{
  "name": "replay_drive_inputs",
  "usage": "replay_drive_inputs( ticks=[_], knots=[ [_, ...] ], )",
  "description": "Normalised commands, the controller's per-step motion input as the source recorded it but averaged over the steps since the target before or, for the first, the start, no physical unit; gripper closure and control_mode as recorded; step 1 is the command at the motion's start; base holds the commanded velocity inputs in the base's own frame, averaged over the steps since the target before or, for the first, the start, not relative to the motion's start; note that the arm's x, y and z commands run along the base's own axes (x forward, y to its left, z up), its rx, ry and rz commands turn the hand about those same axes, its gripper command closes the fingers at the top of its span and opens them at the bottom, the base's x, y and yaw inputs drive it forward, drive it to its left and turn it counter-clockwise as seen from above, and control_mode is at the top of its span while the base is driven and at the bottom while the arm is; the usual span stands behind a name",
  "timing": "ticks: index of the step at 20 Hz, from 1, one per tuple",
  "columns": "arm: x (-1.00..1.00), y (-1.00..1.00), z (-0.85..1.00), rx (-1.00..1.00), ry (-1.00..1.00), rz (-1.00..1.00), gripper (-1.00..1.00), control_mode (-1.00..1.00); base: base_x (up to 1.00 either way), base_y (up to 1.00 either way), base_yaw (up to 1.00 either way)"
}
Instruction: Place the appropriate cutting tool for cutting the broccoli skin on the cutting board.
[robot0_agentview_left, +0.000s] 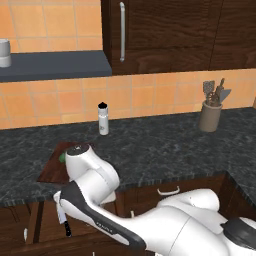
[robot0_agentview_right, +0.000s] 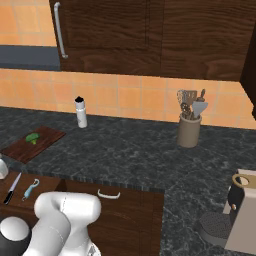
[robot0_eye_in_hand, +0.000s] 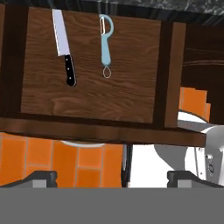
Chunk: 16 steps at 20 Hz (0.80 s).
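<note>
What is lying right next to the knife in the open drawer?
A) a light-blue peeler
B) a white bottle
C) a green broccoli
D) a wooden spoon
A: in the hand view the light-blue peeler lies beside the knife on the wooden floor of the drawer, while the broccoli sits up on the cutting board and the white bottle stands on the counter.

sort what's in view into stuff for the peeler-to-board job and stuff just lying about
For the job:
light-blue peeler in the open drawer
small green broccoli floret
dark reddish-brown wooden cutting board

Lying about:
silver-bladed, black-handled knife
white bottle
utensil crock
</note>
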Motion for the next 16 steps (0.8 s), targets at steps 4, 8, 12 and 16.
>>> replay_drive_inputs(
  ticks=[4, 8, 12, 16],
  knots=[
    [0.18, 0.00, -0.44, 0.00, 0.00, -0.05, -1.00, -1.00, 0.00, 0.00, 0.00],
    [0.14, 0.00, -0.46, 0.01, 0.00, -0.03, -1.00, -1.00, 0.00, 0.00, 0.00],
    [0.11, 0.00, -0.46, 0.02, 0.00, -0.05, -1.00, -1.00, 0.00, 0.00, 0.00],
    [0.10, 0.00, -0.44, 0.03, 0.00, -0.06, -1.00, -1.00, 0.00, 0.00, 0.00]
  ],
)
